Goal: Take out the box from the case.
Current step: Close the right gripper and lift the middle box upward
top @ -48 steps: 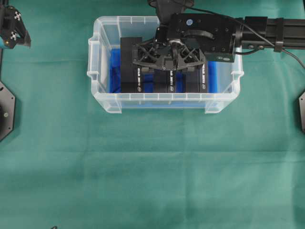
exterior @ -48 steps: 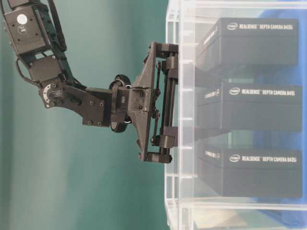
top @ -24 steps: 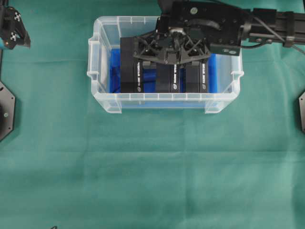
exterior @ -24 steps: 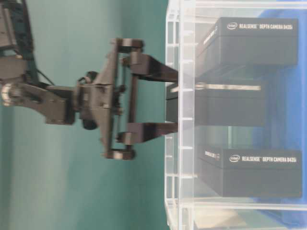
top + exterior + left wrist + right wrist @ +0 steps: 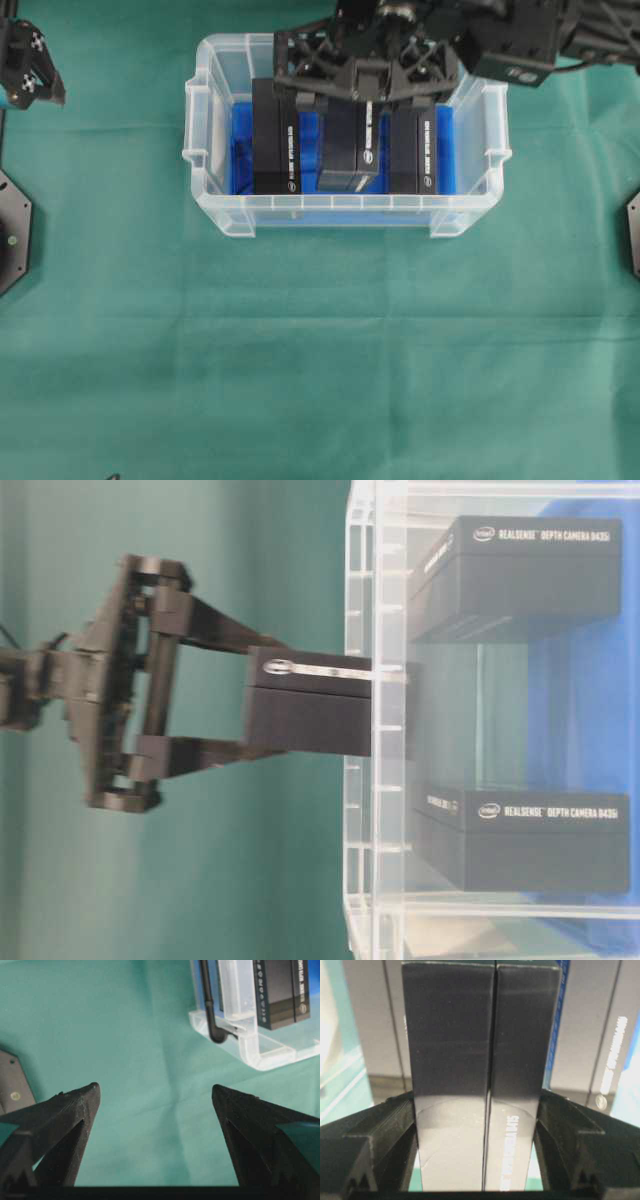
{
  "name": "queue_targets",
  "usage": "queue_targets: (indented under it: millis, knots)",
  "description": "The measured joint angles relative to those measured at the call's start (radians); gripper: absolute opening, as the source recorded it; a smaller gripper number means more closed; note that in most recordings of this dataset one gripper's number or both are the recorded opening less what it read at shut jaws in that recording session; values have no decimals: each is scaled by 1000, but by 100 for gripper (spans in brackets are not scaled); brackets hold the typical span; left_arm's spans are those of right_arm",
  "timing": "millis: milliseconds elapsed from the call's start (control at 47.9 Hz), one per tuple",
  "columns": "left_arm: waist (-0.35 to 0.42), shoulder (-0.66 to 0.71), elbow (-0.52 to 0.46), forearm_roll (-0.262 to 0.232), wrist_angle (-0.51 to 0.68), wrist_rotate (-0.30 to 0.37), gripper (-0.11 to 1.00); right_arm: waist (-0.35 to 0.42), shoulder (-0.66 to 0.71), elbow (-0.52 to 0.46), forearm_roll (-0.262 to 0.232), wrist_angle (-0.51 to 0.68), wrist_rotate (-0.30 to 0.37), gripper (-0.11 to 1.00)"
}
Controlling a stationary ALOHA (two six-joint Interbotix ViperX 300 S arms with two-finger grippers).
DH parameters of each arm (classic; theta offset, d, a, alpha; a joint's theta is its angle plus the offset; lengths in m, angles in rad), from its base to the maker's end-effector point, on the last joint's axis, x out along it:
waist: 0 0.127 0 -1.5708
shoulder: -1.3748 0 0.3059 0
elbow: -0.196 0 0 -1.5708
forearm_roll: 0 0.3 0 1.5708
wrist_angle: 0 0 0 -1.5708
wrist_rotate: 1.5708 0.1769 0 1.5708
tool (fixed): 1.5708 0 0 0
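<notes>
The case (image 5: 345, 206) is a clear bin with a blue floor, standing at the back middle of the green cloth. Three black boxes are upright in it. My right gripper (image 5: 352, 100) is shut on the middle box (image 5: 350, 148), a finger on each of its sides. The table-level view shows that box (image 5: 310, 715) raised, most of it past the case's rim (image 5: 362, 580). In the right wrist view the box (image 5: 477, 1050) fills the gap between the fingers. My left gripper (image 5: 155, 1092) hangs open over bare cloth, far left of the case (image 5: 250, 1035).
Two more black boxes stay inside the case, one on the left (image 5: 276, 140) and one on the right (image 5: 418, 150) of the held one. Black mounting plates sit at the left edge (image 5: 12, 230) and right edge (image 5: 632, 230). Green cloth covers the table.
My right gripper has risen with the middle box, pulling it up from between its neighbours until most of it is above the rim. The left arm has not moved.
</notes>
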Motion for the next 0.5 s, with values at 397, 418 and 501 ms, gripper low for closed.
queue_targets:
  millis: [397, 418, 501]
  knots:
    - [0, 0, 0, 0, 0, 2, 94, 0, -6, -184, -26, 156, -3, 66]
    - [0, 0, 0, 0, 2, 0, 94, 2, -6, -193, -26, 164, -3, 66]
    - [0, 0, 0, 0, 0, 0, 94, 2, -6, -219, -28, 186, -2, 66]
